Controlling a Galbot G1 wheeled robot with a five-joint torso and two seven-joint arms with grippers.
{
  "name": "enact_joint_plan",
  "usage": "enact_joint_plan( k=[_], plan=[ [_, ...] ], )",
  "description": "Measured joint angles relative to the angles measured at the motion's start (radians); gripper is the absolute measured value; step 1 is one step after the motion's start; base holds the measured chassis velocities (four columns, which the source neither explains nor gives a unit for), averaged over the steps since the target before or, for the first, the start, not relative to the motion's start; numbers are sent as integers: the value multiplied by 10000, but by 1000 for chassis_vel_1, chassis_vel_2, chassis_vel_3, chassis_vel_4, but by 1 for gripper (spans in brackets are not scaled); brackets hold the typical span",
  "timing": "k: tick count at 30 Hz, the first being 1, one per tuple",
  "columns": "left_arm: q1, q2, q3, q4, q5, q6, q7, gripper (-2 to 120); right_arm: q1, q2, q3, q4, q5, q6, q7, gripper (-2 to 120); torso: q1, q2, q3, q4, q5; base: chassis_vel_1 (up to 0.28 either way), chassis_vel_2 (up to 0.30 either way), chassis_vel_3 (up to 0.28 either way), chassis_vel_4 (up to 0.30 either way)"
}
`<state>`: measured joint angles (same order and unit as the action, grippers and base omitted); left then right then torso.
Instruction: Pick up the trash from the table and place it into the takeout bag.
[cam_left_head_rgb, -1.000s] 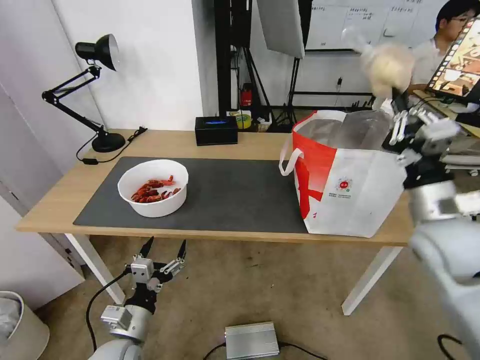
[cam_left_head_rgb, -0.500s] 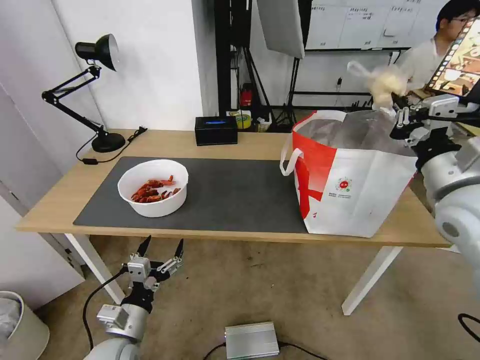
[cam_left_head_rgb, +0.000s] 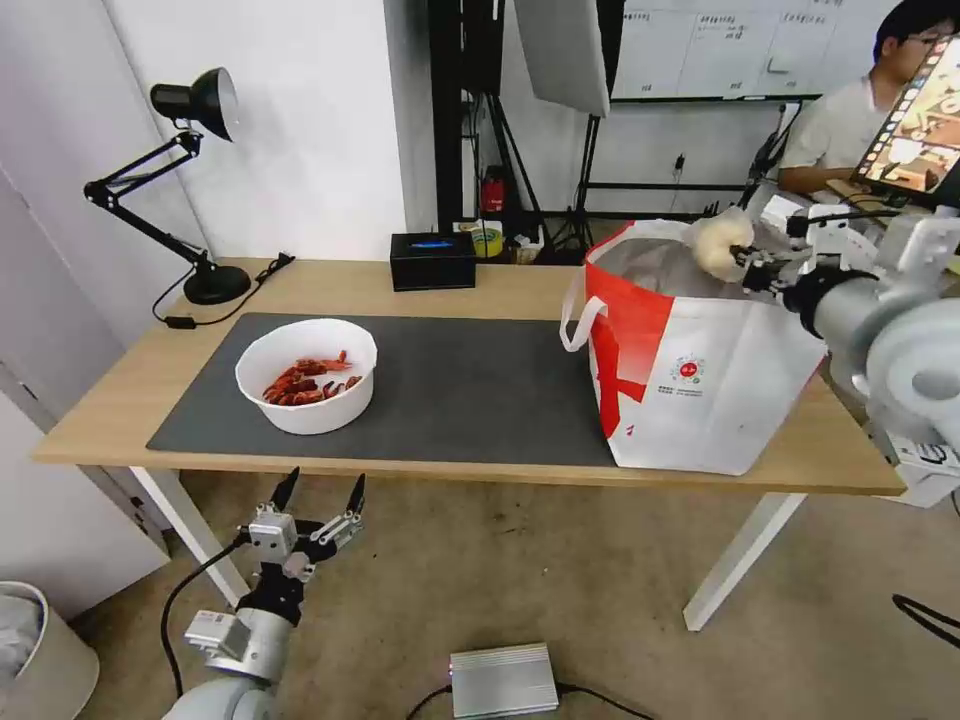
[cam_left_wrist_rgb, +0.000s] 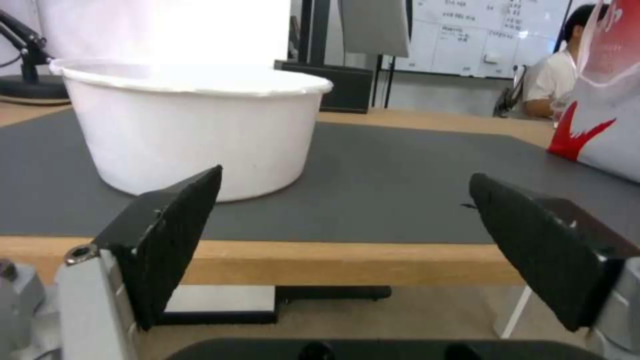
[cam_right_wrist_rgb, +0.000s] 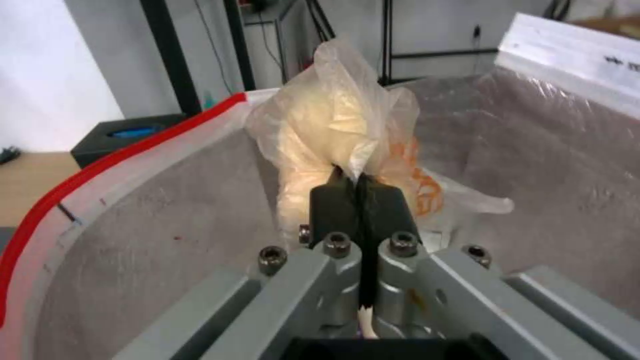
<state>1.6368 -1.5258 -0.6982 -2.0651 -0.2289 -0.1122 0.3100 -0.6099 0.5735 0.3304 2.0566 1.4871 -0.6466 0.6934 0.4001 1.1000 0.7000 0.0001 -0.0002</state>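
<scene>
Left of the takeout bag (cam_left_head_rgb: 700, 380), low before the bench (cam_left_head_rgb: 480, 290) edge: left gripper (cam_left_head_rgb: 318, 492), jaws wide, empty. On the grey mat (cam_left_head_rgb: 470, 390), also left of the bag: white bowl (cam_left_head_rgb: 306, 375) of crayfish shells. Over the bag's open foil-lined mouth: right gripper (cam_right_wrist_rgb: 357, 181), jaws pinched on the small knotted clear bag (cam_right_wrist_rgb: 333, 135).

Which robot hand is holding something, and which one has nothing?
The right gripper is pinched shut on the small clear bag, over the open takeout bag. The left gripper is open below the table edge, holding nothing.
</scene>
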Motion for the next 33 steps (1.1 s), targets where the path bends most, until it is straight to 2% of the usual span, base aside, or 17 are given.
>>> enact_joint_plan(
  k=[9, 12, 15, 16, 19, 20, 21, 23, 24, 27, 28, 32, 33],
  plan=[
    [20, 109, -116, -73, -101, 55, 0, 100, 83, 92, 92, -105, 808, -109, 769, 0, 0, 0, 0, -1, 1, 0, 0, 0, 0],
    [27, 127, -170, -106, -150, 67, 2, 100, -29, 111, 235, -46, 836, -117, 835, 7, 0, 0, 0, -2, 2, 0, 0, 0, 0],
    [73, 131, -225, -142, -180, 72, 6, 100, -246, 137, 457, 76, 860, -118, 873, 22, 0, 0, 0, -1, 1, 0, 0, 0, 0],
    [73, 131, -225, -142, -180, 72, 6, 100, -246, 137, 457, 76, 860, -118, 873, 22, 0, 0, 0, -1, 1, 0, 0, 0, 0],
    [118, 138, -286, -181, -223, 72, 12, 100, -469, 141, 686, 176, 835, -117, 862, 35, 0, 0, 0, -1, 1, 0, 0, 0, 0],
    [118, 138, -286, -181, -223, 72, 12, 100, -469, 141, 686, 176, 835, -117, 862, 35, 0, 0, 0, -1, 1, 0, 0, 0, 0],
    [134, 141, -312, -200, -250, 72, 17, 100, -603, 148, 847, 235, 764, -69, 739, 41, -1, 0, 0, -1, 1, 0, 0, 0, 0],
    [150, 144, -335, -229, -296, 72, 20, 100, -896, 200, 1050, 332, 179, 323, 41, 50, 0, 0, 0, -1, 1, 0, 0, 0, 0],
    [150, 144, -335, -229, -296, 72, 20, 100, -896, 200, 1050, 332, 179, 323, 41, 50, 0, 0, 0, -1, 1, 0, 0, 0, 0],
    [174, 136, -369, -260, -326, 71, 24, 100, -1604, 392, 1127, 543, -1935, 1935, -1703, 67, 0, 0, 0, -2, 4, 0, 0, 0, 0],
    [174, 136, -369, -260, -326, 71, 24, 100, -1604, 392, 1127, 543, -1935, 1935, -1703, 67, 0, 0, 0, -2, 4, 0, 0, 0, 0],
    [189, 120, -401, -277, -327, 61, 29, 100, -2021, 750, 650, 848, -4129, 3811, -3031, 86, -1, 0, 0, 0, 1, 0, 0, 0, 0],
    [189, 120, -401, -277, -327, 61, 29, 100, -2021, 750, 650, 848, -4129, 3811, -3031, 86, -1, 0, 0, 0, 1, 0, 0, 0, 0]
  ],
)
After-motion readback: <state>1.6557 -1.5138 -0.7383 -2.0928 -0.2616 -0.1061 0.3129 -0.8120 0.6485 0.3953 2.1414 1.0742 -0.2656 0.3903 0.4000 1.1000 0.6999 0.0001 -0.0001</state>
